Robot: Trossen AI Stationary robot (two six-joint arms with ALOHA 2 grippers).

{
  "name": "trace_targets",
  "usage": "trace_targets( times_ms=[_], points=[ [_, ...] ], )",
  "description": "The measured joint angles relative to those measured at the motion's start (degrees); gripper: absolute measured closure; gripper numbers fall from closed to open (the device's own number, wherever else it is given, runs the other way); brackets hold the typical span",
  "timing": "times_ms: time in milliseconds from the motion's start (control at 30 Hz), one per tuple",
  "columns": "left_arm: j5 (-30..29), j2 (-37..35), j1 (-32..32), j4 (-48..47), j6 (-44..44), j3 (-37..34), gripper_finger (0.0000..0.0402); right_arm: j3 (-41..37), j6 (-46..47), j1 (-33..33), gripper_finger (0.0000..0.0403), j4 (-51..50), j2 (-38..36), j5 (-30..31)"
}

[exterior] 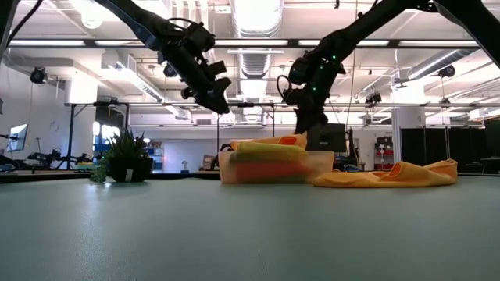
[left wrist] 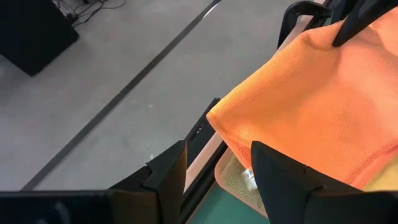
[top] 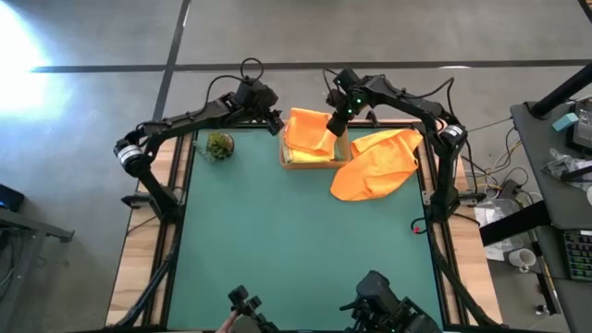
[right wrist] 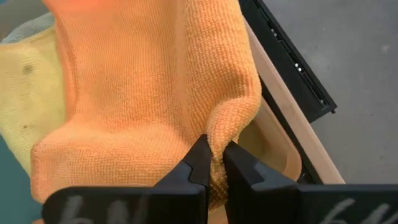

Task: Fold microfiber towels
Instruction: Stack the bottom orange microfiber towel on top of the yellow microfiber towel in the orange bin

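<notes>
Nearest the low camera stretched the bare green table [exterior: 234, 234]. Beyond it, at about one o'clock, a loose orange towel [top: 375, 165] lay crumpled on the mat, just beside the tray [top: 307, 163] at twelve o'clock. In the tray sat an orange towel [right wrist: 149, 93] over yellow towels [right wrist: 22, 93]. The right gripper [right wrist: 213, 163] had its jaws closed on a pinched fold of that cloth. The left gripper [left wrist: 214, 168] hovered at the tray's eleven o'clock corner, jaws open, empty. The cloth looked soft, light and limp; corners seemed the best hold.

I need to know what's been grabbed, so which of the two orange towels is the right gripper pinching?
The orange towel on the tray stack; the right gripper pinches its edge. The other orange towel lies loose on the mat, untouched.
</notes>
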Motion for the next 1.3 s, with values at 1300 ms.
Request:
trace_targets(
  times_ms=[1300],
  points=[
    [0.1,0.1,0.0,0.0,1.0,-0.4,0.0237,8.0,2.6,0.7,0.0259,-2.8,-1.0,-3.8]
  ],
)
